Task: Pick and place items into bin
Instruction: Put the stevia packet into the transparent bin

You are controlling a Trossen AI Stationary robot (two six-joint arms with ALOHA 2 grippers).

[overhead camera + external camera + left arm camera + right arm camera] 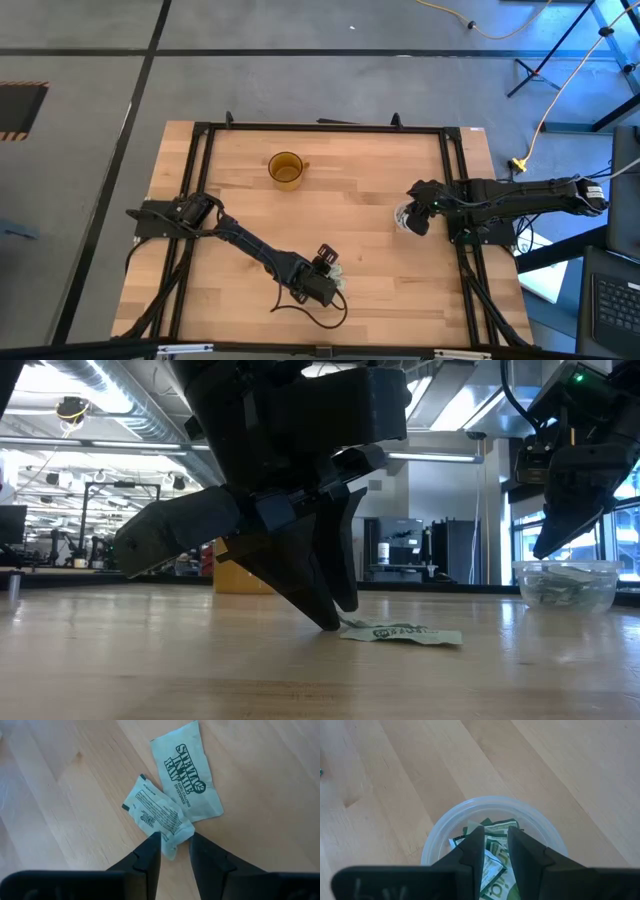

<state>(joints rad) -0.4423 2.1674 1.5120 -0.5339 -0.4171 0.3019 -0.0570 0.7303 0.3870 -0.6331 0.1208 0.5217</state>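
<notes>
Two pale green packets lie flat on the wood, overlapping: a crumpled one (155,812) and a printed one (187,772), seen from above as a pale patch (340,270). My left gripper (175,845) points steeply down with its tips on the table (335,622), closing on the crumpled packet. The clear bin (565,585) stands near the table's right edge (404,216) with several packets (501,826) inside. My right gripper (495,837) hovers just above the bin's rim (548,550), partly open and holding nothing. My left gripper has the crumpled packet's near end (172,842) between its two fingers, coming from above and slanting down. The packet still lies on the table, its side over the printed packet (405,633).
An amber cup with a handle (286,170) stands toward the far edge, left of centre. A black frame (320,127) runs around the tabletop. A dark cable (312,312) loops on the wood near the left gripper. Bare wood lies between the two arms.
</notes>
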